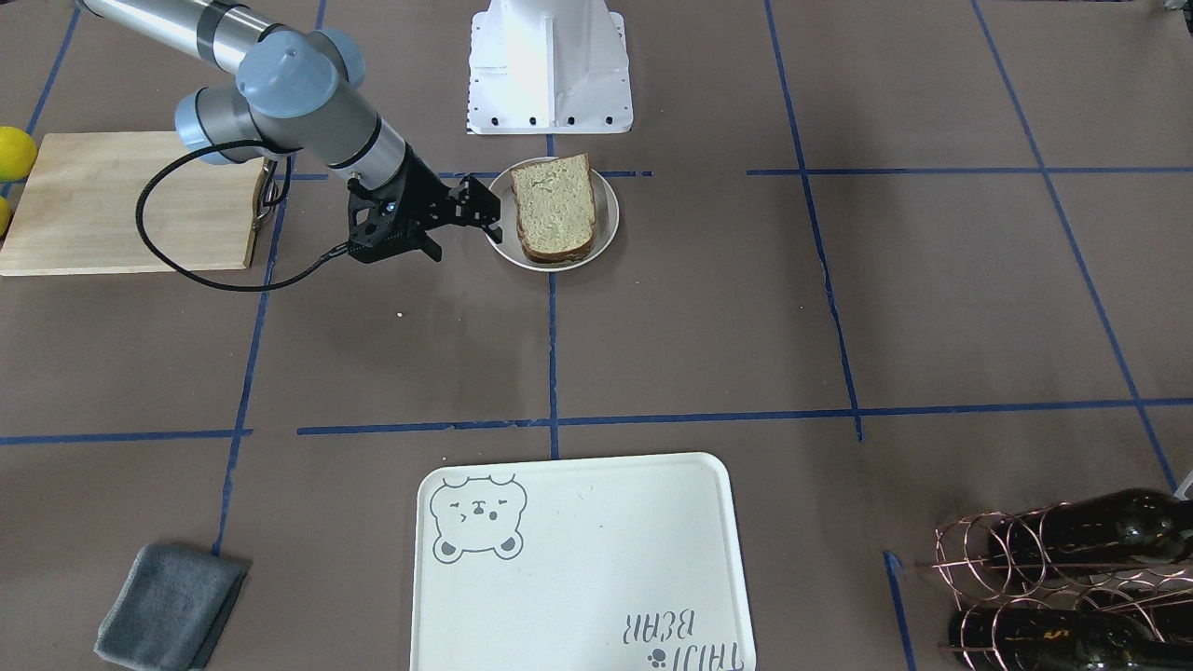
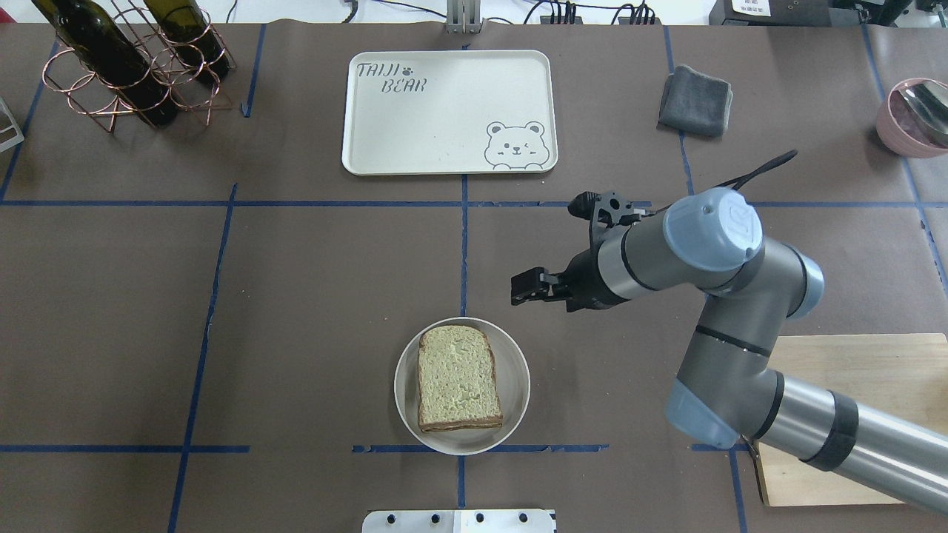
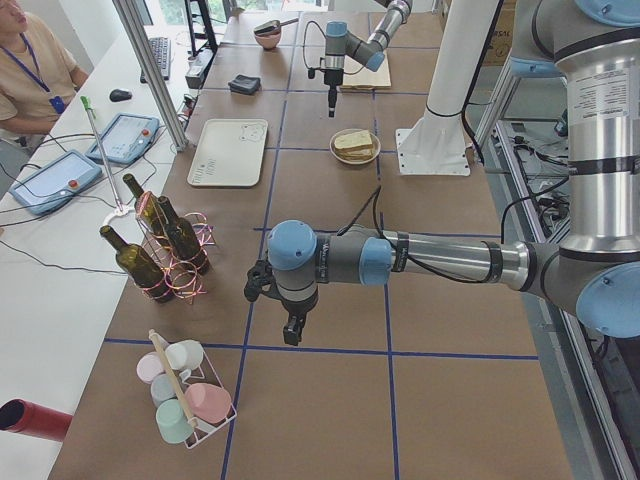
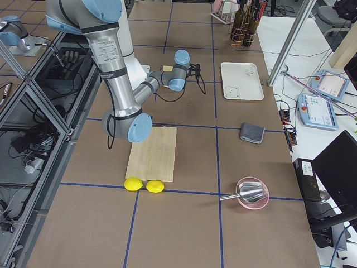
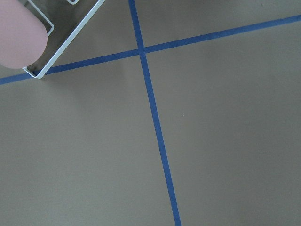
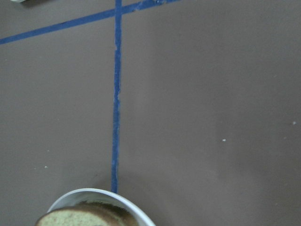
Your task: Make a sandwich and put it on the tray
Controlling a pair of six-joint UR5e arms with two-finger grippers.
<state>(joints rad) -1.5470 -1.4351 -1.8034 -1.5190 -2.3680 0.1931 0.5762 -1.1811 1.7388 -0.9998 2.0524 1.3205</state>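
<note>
In the overhead view the sandwich (image 2: 458,377) sits in the lower centre of the frame, on a round white plate (image 2: 406,389). Its slices are stacked, and no egg shows between them. Its long axis runs up and down the frame, rounded end uppermost.

Straight up from it, in the upper centre and well apart, lies the bear tray (image 2: 444,118), with nothing on it. Bare tabletop (image 2: 296,311) lies between the two.

Just right of the plate and a little higher hangs the right tool (image 2: 517,287), pointing toward frame left and clear of the bread. Its jaws are parted.

The left tool (image 3: 290,330) shows only in the side view, far from the plate, and whether its jaws are open cannot be told.

The right arm is clearly the nearer one. Its approach would probably come across the sandwich's short sides.
</note>
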